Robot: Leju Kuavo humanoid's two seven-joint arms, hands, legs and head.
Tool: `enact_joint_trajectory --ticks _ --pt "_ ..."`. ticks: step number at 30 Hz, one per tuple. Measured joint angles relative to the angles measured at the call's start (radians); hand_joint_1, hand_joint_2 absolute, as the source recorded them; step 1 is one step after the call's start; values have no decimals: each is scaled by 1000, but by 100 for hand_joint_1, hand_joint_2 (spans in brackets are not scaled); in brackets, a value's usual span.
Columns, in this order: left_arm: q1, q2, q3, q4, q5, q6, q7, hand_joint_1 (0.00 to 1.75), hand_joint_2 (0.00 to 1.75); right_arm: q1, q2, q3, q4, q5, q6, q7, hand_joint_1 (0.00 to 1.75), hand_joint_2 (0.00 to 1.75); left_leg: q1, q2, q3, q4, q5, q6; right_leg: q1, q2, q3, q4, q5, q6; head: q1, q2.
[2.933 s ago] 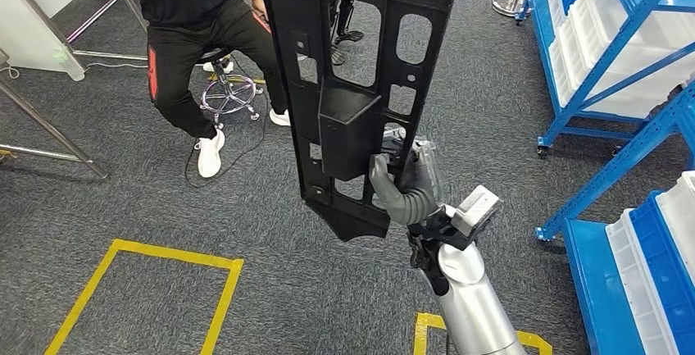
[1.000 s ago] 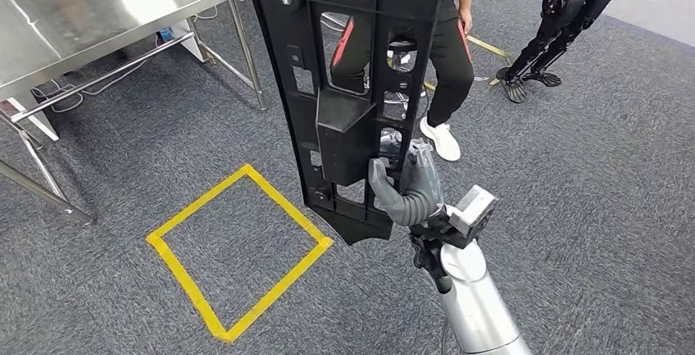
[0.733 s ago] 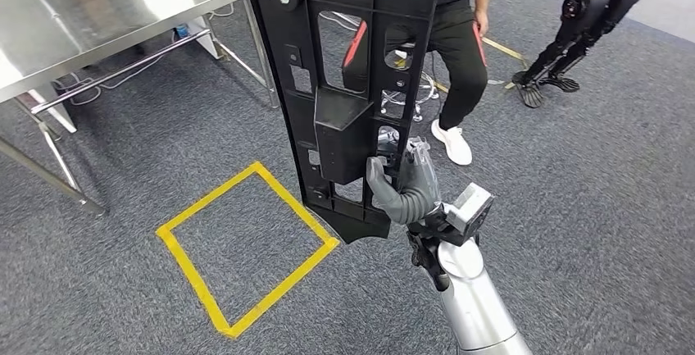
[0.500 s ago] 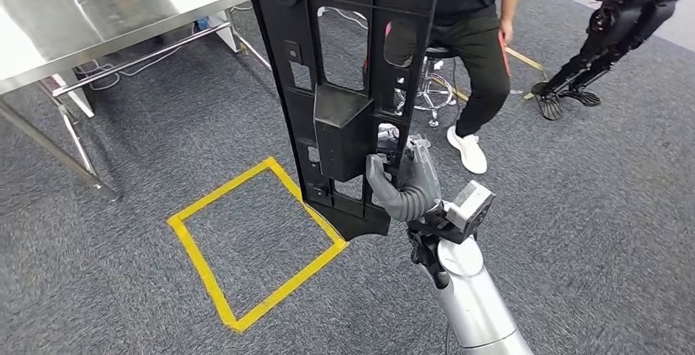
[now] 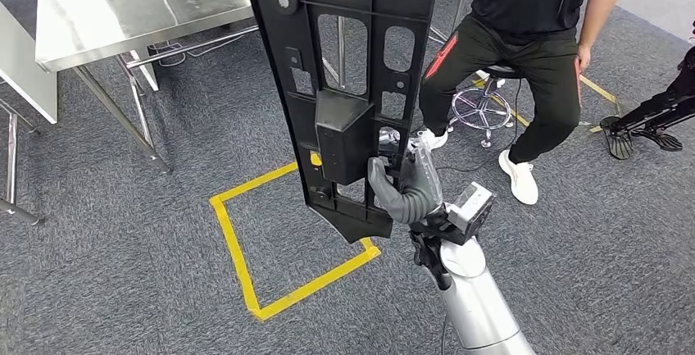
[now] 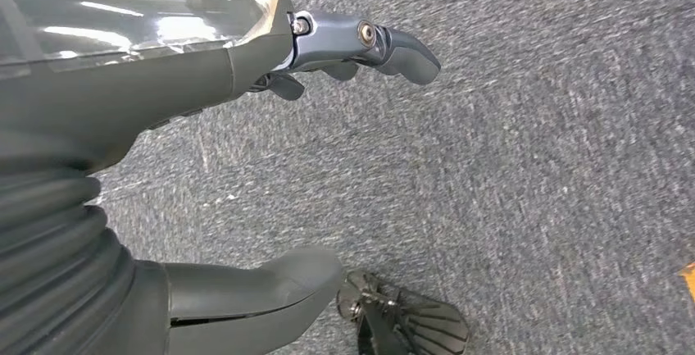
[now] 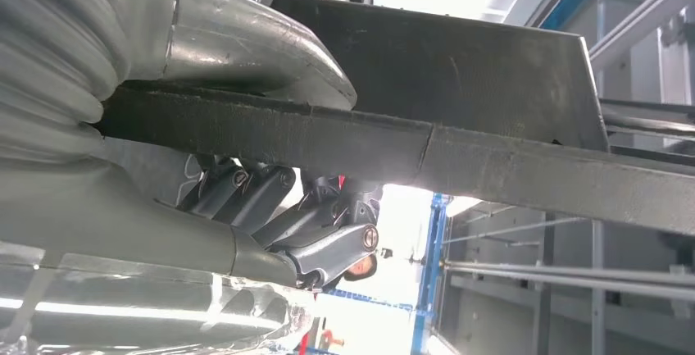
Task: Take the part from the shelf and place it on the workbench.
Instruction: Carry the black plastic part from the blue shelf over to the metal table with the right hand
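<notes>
A long black plastic part [image 5: 348,84], pierced by several rectangular and rounded openings and carrying a box-shaped block at its middle, is held upright in the centre of the head view, high above a grey carpeted floor [image 5: 123,273]. Its upper end is cut off by the top of the picture and its pointed lower end hangs free. The part is gripped near its lower end by the right hand [image 5: 407,187], whose grey thumb is pressed on the near face while the darker fingers are wrapped round the part's far side. In the right wrist view the same grip is seen from close behind: the part [image 7: 459,101] is clamped as a dark slab between the thumb [image 7: 246,47] and the curled fingers [image 7: 320,244].

The left hand [image 6: 246,166] is seen in the left wrist view hanging above the carpet, with nothing held; its thumb and fingers are spread apart.

A square outline of yellow tape [image 5: 287,236] is marked on the floor below and just to the left of the part's lower end. A steel workbench [image 5: 131,6] (its shiny top catching the light) stands at the upper left, well apart from the part. A person [image 5: 533,35] in black clothes and white shoes is seated on a stool [image 5: 483,105] at the upper right, beyond the part. Blue shelving is glimpsed, blurred, in the right wrist view.
</notes>
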Motion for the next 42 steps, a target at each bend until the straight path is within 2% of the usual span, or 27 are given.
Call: enact_joint_trajectory --ticks 1,3,4,5,6,7,8,9,11,12,13,15,17,19,21,22,23,24,26,27,28,29,32,33,37,40,42 --pt "2 0 1 0 0 0 -1 0 175 -2 0 0 0 0 0 0 175 175 1 9 -1 3 -2 -5 -1 -6 2 -1 1 -6 0 0" --pt "3 1 2 0 0 0 -4 0 175 -5 2 2 0 -1 0 0 175 175 1 59 -22 50 -32 -17 -5 -23 8 -4 0 -20 -5 0" --pt "2 1 2 0 0 -2 -5 0 175 -6 2 2 0 -2 0 0 175 175 2 91 -47 102 -59 -22 -4 -33 11 -5 -2 -25 -8 0" --pt "1 1 2 0 0 -3 -7 0 175 -5 3 2 0 -2 0 0 175 175 5 110 -81 165 -90 -27 -2 -44 12 -5 -5 -31 -10 0" --pt "0 0 2 1 -1 -4 -8 0 175 -4 3 3 1 -3 -1 0 175 175 9 118 -116 228 -115 -31 -1 -55 13 -5 -7 -33 -11 0" --pt "0 0 2 1 -1 -5 -8 0 175 -3 3 3 1 -3 -1 0 175 175 11 121 -140 268 -124 -33 0 -66 14 -5 -8 -35 -11 0" --pt "1 0 2 1 -1 -5 -9 0 175 -2 3 3 2 -3 -2 0 175 175 12 123 -146 274 -115 -34 1 -77 15 -4 -10 -35 -11 0" --pt "2 0 3 1 -1 -6 -9 0 175 -2 3 4 2 -3 -3 0 175 175 13 125 -132 241 -89 -33 1 -85 16 -4 -12 -34 -11 0" --pt "2 2 3 0 -1 -9 -9 0 175 -2 3 4 2 -1 -8 0 175 175 11 135 -60 106 -27 -25 3 -97 21 -4 -16 -29 -11 0" --pt "2 2 3 0 -1 -12 -9 0 175 -3 3 4 2 1 -10 0 175 175 9 140 -29 50 -9 -20 5 -100 23 -4 -19 -26 -10 0" --pt "2 3 3 0 -1 -14 -9 0 175 -4 4 4 2 3 -13 0 175 175 5 143 -11 17 -2 -15 7 -104 24 -5 -21 -21 -10 0" --pt "3 3 3 1 -2 -18 -9 0 175 -5 4 5 2 5 -17 0 175 175 -2 140 -5 5 -4 -6 9 -109 27 -8 -23 -10 -9 0" --pt "3 2 4 1 -2 -18 -9 0 175 -5 5 6 1 6 -19 0 175 175 1 136 5 -7 0 7 8 -99 25 1 -29 0 -8 0" --pt "2 2 4 1 -2 -18 -9 0 175 -5 4 6 1 6 -21 0 175 175 6 131 17 -19 6 18 7 -70 -9 73 -63 -1 -4 0" --pt "-1 2 4 0 -2 -18 -9 0 175 0 2 6 1 6 -21 0 175 175 5 124 19 -20 4 23 5 -51 -79 207 -113 -6 -1 0" --pt "-1 2 4 0 -2 -18 -9 0 175 4 0 6 1 6 -21 0 175 175 5 118 20 -20 3 24 5 -48 -110 259 -126 -4 -1 0" --pt "-1 1 4 0 -2 -18 -9 0 175 7 -1 6 1 6 -21 0 175 175 5 113 21 -19 2 24 5 -47 -124 276 -123 3 -1 0" --pt "-1 0 4 1 -2 -19 -9 0 175 8 -2 6 1 6 -21 1 175 175 5 107 22 -19 0 23 3 -47 -117 249 -104 12 0 0" --pt "0 -2 5 1 -2 -19 -9 0 175 7 -4 6 1 6 -21 1 175 175 5 95 26 -15 -5 16 -1 -46 -59 111 -40 30 0 0" --pt "-1 -2 5 1 -2 -19 -9 0 175 6 -4 6 1 6 -21 1 175 175 4 91 26 -10 -9 11 -3 -44 -29 48 -15 31 0 0" --pt "-1 -2 5 1 -2 -19 -9 0 175 6 -4 6 1 6 -21 1 175 175 2 88 24 -6 -13 7 -5 -43 -10 7 0 27 0 0" --pt "0 -1 5 1 -2 -19 -9 0 175 6 -4 6 1 6 -21 1 175 175 -1 87 23 -2 -17 10 -5 -42 -2 -9 5 21 0 0" --pt "2 1 7 1 -2 -18 -9 0 175 5 -4 6 0 6 -21 1 175 175 -2 89 22 -2 -21 33 -2 -40 0 -10 8 11 -1 0" --pt "2 1 8 1 -2 -19 -9 0 175 5 -4 6 0 6 -21 1 175 175 -2 90 24 -3 -21 35 -1 -39 0 -10 7 10 -1 0" --pt "2 1 11 1 -2 -20 -6 0 175 5 -4 6 0 8 -25 3 175 175 0 92 28 -8 -20 31 4 -37 1 -9 4 4 -1 0" --pt "2 1 12 1 -3 -22 -2 0 175 3 -4 6 1 12 -33 7 175 175 3 93 29 -10 -20 10 7 -37 1 -9 3 2 -1 0" --pt "2 2 12 1 -4 -24 1 0 175 2 -3 6 1 16 -38 10 175 175 3 93 27 -6 -24 6 4 -37 2 -10 3 2 -1 0"
